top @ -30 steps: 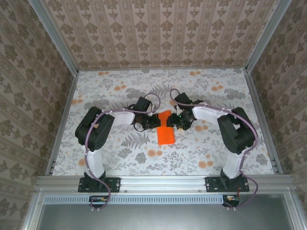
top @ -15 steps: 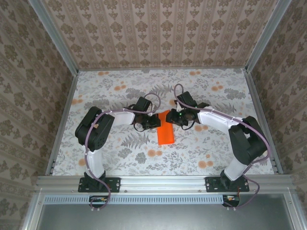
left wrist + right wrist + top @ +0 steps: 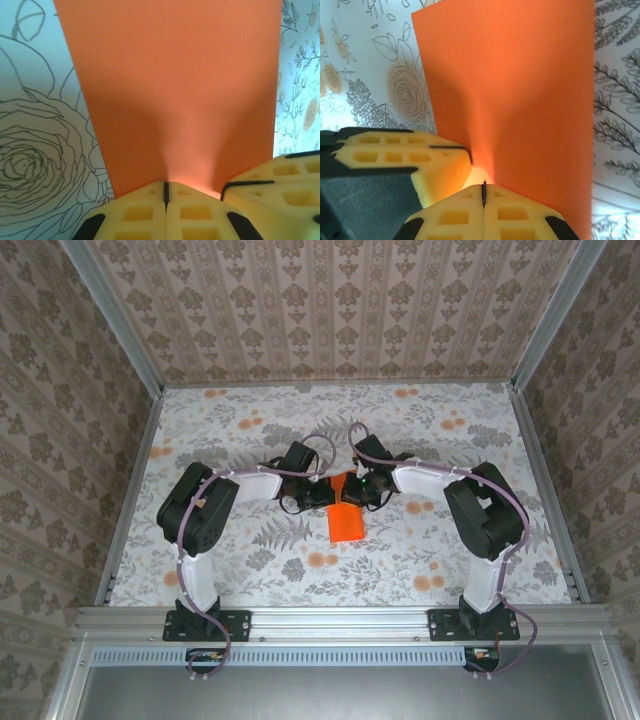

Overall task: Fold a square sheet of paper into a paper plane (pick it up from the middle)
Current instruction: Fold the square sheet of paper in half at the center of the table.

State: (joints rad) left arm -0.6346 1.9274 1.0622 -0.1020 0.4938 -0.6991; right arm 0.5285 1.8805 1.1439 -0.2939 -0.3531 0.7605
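Observation:
The square sheet of paper (image 3: pixel 347 525) is vivid orange and lies mid-table as a narrow oblong, its far end lifted between the two grippers. My left gripper (image 3: pixel 327 495) comes at that end from the left and my right gripper (image 3: pixel 357 490) from the right, tips almost touching. In the left wrist view the sheet (image 3: pixel 175 75) tents up into my left gripper (image 3: pixel 166 192), shut on it, with the right gripper's fingers (image 3: pixel 280 180) alongside. In the right wrist view the sheet (image 3: pixel 520 90) ridges up into my right gripper (image 3: pixel 484 192), also shut, beside the left gripper's fingers (image 3: pixel 405 155).
The table (image 3: pixel 250 420) wears a pale floral cloth with small orange flower prints. Patterned walls close it in at the back and both sides. A metal rail (image 3: pixel 340 618) with the arm bases runs along the near edge.
My right gripper has swung in towards the paper and gone from open to shut next to the left gripper. The left gripper and the sheet have hardly moved.

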